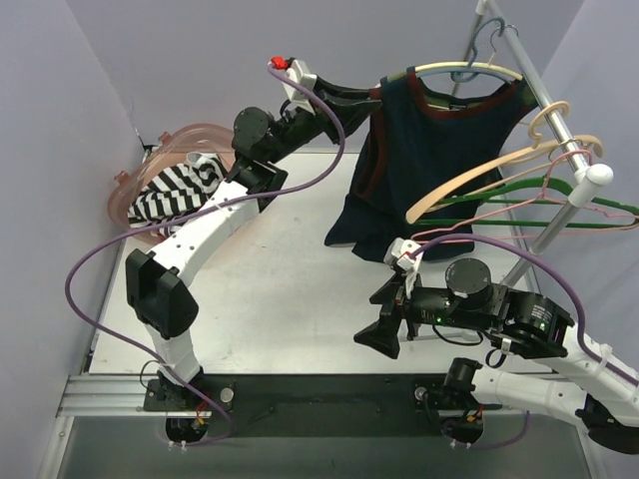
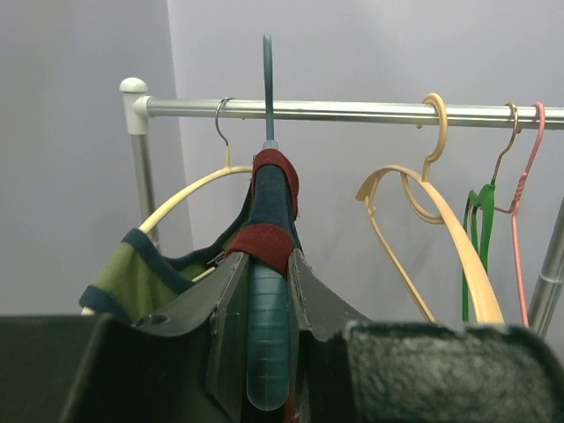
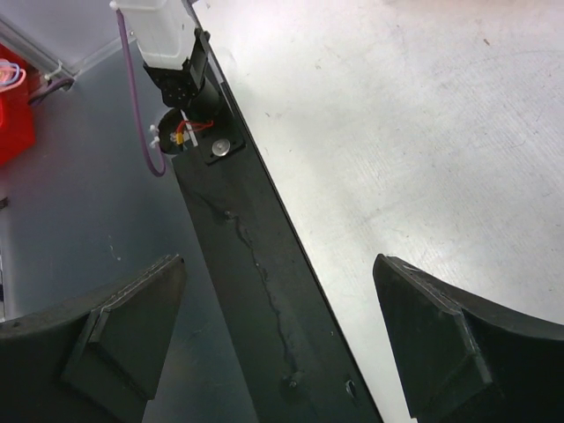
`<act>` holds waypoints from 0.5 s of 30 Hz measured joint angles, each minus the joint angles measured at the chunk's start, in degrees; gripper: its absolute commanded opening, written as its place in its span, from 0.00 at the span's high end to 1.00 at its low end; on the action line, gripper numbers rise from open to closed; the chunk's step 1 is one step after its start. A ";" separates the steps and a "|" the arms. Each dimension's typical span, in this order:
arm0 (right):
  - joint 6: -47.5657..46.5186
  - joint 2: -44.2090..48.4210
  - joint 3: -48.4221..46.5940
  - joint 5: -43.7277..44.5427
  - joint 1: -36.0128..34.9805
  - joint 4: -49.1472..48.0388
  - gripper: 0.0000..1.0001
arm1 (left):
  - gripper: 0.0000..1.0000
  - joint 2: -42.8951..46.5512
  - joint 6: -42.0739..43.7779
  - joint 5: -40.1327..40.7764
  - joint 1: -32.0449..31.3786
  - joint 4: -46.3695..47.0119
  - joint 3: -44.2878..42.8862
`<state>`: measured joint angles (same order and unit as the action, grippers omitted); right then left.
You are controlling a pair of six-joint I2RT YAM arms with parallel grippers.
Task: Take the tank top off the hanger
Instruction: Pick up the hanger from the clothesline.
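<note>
Work barely begun: your left claw (image 1: 371, 97) pinches the hanger (image 2: 267, 352) end beneath the strap, with the tank top (image 1: 429, 160) hanging on it off the rail (image 2: 352, 110); your right claw (image 1: 389, 317) gapes wide, empty, low over the table (image 1: 280, 279).

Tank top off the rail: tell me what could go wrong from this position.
1. The left gripper is shut on the teal hanger with the red-trimmed strap just above the grip, so a pull may drag the hanger along instead of freeing the tank top.
2. The right gripper hangs open over the table edge, steadying nothing.
3. The beige hanger hangs close by and could snag.
</note>
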<state>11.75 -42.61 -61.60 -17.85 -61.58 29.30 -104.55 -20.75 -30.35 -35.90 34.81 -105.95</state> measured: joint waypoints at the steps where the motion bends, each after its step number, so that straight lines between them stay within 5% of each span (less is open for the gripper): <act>1: 0.44 -0.15 -0.44 0.17 -0.02 0.00 0.08 | 1.00 1.05 -0.31 -0.02 0.44 0.57 1.79; 15: 4.96 -9.51 -15.52 9.07 -0.02 -2.54 0.15 | 1.00 19.91 -5.42 -0.52 11.13 9.49 32.04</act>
<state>16.71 -52.12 -77.12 -8.78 -61.60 26.76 -84.64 -26.17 -30.87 -24.77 44.29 -73.91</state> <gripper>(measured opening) 0.890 0.290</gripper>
